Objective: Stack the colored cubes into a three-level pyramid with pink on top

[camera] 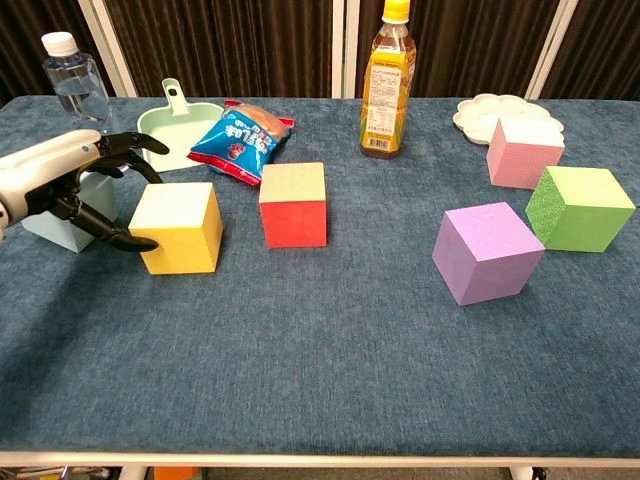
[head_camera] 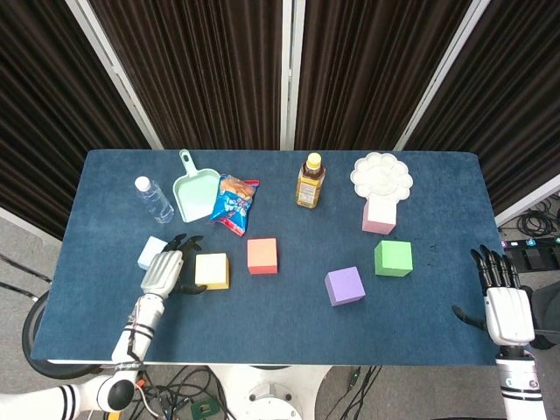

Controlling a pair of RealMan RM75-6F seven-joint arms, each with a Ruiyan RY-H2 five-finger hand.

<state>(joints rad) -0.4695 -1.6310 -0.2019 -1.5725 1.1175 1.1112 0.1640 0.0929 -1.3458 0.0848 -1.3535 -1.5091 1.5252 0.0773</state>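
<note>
At the table's left, the left hand [camera: 70,185] reaches with fingers spread and empty beside the yellow cube [camera: 178,227], thumb low by its face, likely lining up a grasp for the pyramid's base. The light-blue cube [head_camera: 151,253] sits just behind it. The right hand [head_camera: 503,302] hangs off the right edge, fingers apart, holding nothing. The pink cube [camera: 524,152] waits far right, by the palette [head_camera: 381,176]. Blue cloth covers the table [camera: 320,360]; dark curtains [head_camera: 201,70] hang behind.
</note>
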